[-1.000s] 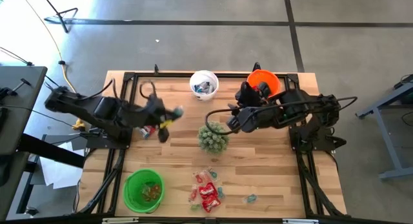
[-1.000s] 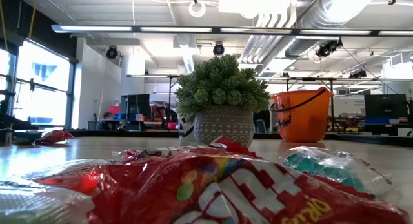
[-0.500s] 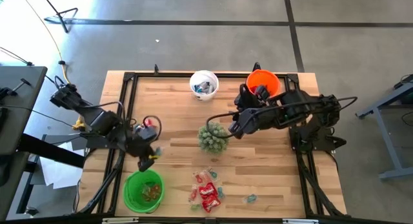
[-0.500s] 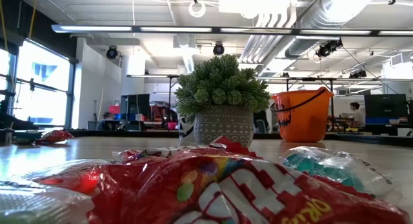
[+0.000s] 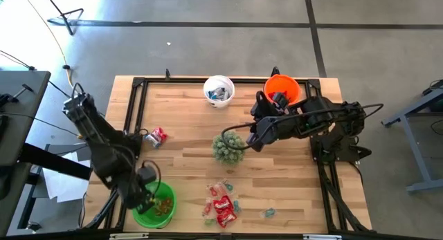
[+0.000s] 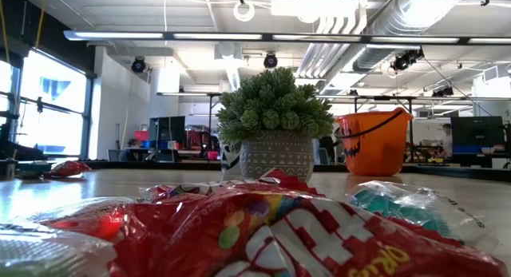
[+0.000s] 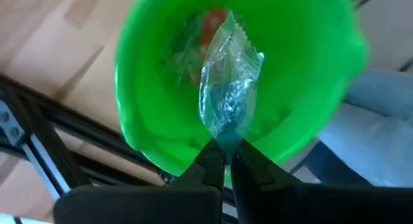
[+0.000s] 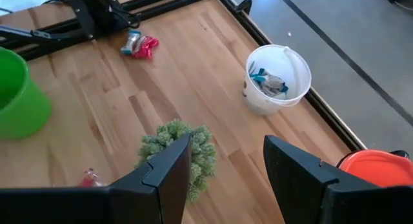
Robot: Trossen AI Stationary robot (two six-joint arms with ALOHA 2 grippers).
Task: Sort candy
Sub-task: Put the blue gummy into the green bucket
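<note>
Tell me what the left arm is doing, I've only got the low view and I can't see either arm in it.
Observer: The left gripper is over the green bucket, at the table's front left corner.
Operator: Is it holding anything?
Observer: Yes, its fingers are shut on a clear-wrapped candy that hangs above the bucket's opening.
Operator: And the right arm?
Observer: The right gripper is open and empty, above the plant mid-table.
Operator: Anything left to sort besides the pile in front of me?
Observer: A couple of stray candies lie near the table's left edge.
</note>
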